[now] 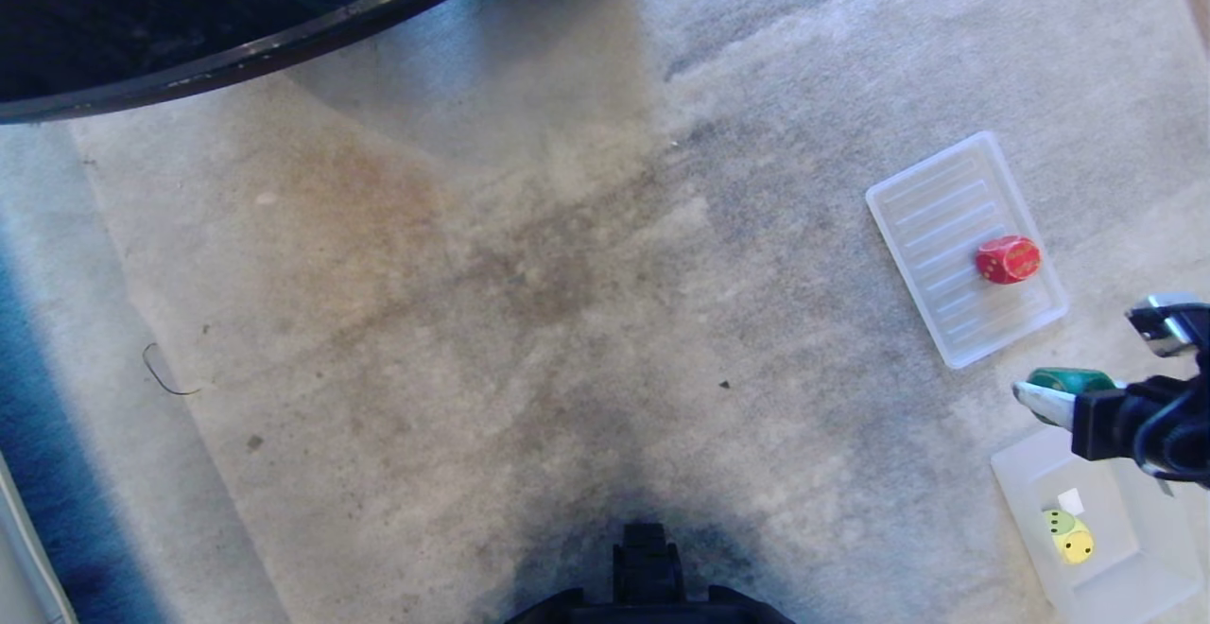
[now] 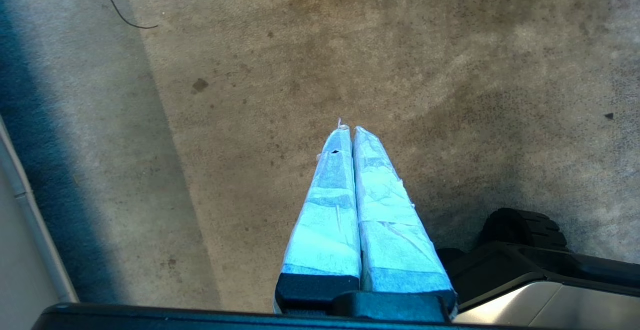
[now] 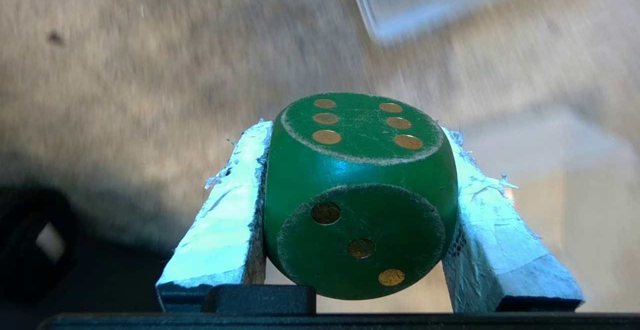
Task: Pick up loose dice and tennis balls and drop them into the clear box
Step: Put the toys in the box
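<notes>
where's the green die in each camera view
Head view: the green die sits near the right edge, in the right claw, just above the clear box.
Left wrist view: not in it.
Right wrist view: centre, clamped between the taped fingers.
Shared landmark: the stained carpet.

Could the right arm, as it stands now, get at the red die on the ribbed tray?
Probably not yet: the right gripper is shut on the green die, though the red die lies uncovered on the tray.
</notes>
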Controlling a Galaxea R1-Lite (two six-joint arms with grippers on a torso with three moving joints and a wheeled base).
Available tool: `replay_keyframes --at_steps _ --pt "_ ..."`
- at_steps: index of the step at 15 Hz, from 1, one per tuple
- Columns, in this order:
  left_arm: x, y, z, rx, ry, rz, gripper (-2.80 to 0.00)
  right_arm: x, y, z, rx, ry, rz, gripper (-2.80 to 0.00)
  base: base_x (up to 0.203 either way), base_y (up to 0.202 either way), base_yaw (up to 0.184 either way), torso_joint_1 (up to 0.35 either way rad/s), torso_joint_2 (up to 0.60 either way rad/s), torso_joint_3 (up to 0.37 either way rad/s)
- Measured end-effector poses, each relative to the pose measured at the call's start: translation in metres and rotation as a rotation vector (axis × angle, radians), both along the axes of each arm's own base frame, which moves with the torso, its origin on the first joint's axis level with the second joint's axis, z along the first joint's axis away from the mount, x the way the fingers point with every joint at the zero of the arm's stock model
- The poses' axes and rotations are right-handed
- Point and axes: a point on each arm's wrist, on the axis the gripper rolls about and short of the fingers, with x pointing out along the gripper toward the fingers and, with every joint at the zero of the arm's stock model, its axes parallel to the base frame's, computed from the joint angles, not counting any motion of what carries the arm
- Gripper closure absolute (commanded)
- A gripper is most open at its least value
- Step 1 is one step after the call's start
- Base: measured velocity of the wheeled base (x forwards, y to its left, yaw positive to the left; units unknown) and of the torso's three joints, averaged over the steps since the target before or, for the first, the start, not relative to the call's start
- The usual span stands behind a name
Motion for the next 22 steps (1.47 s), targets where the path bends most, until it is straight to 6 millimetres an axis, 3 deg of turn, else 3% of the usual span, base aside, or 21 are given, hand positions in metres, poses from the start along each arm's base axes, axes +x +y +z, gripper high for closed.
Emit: replay_keyframes --at_steps 4,9,15,22 --pt "0.0 0.0 0.0 0.0 0.0 0.0 0.0 -0.082 0.019 0.002 0.066 0.035 -0.061 0.0 0.0 0.0 0.0 0.0 0.0 0.0" --pt "0.0 0.0 0.0 0.0 0.0 0.0 0.0 -0.157 0.042 -0.027 0.059 0.033 -0.113 0.0 0.0 0.0 0.0 0.0 0.0 0.0" --pt "0.0 0.0 0.0 0.0 0.0 0.0 0.0 -0.198 0.049 -0.041 0.037 -0.104 -0.149 0.0 0.0 0.0 0.0 0.0 0.0 0.0" --pt "0.0 0.0 0.0 0.0 0.0 0.0 0.0 -0.205 0.05 -0.041 0.046 -0.184 -0.148 0.0 0.0 0.0 0.0 0.0 0.0 0.0"
